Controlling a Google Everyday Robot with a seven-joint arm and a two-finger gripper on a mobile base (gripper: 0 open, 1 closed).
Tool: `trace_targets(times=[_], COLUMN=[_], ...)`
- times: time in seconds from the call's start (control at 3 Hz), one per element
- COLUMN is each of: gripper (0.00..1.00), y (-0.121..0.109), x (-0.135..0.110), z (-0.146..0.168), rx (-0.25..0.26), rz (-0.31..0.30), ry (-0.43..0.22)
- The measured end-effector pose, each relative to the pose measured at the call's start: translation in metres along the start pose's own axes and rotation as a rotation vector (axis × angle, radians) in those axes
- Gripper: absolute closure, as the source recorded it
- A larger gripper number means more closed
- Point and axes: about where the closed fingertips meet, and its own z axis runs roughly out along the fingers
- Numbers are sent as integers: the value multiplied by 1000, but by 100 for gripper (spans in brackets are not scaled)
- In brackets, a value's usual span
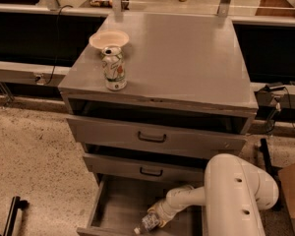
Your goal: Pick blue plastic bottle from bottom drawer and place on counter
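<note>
The blue plastic bottle [148, 222] lies on its side in the open bottom drawer [117, 205], near the drawer's front edge, with its white cap pointing to the front left. My gripper [160, 215] reaches down into the drawer from the right and is right at the bottle's rear end, touching it. The white arm [236, 191] fills the lower right. The grey counter [187, 53] is the cabinet's flat top, above the two closed drawer fronts.
A white-and-green drink can [114, 69] stands near the counter's front left corner, with a shallow white bowl [108, 38] just behind it. Two closed drawer fronts with black handles [152, 137] overhang the open drawer. A cardboard box [292, 195] sits at the right.
</note>
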Motion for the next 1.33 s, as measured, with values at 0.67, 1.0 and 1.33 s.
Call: trace_targets(times=[0.67,1.0,1.33], gripper=[100,100,100], y=[-22,-36,-43], x=[-50,-79,-101], z=[-72,-129,-168], rx=[196,299,369], rz=[-20,-65,-101], ry=[-144,-204,-252])
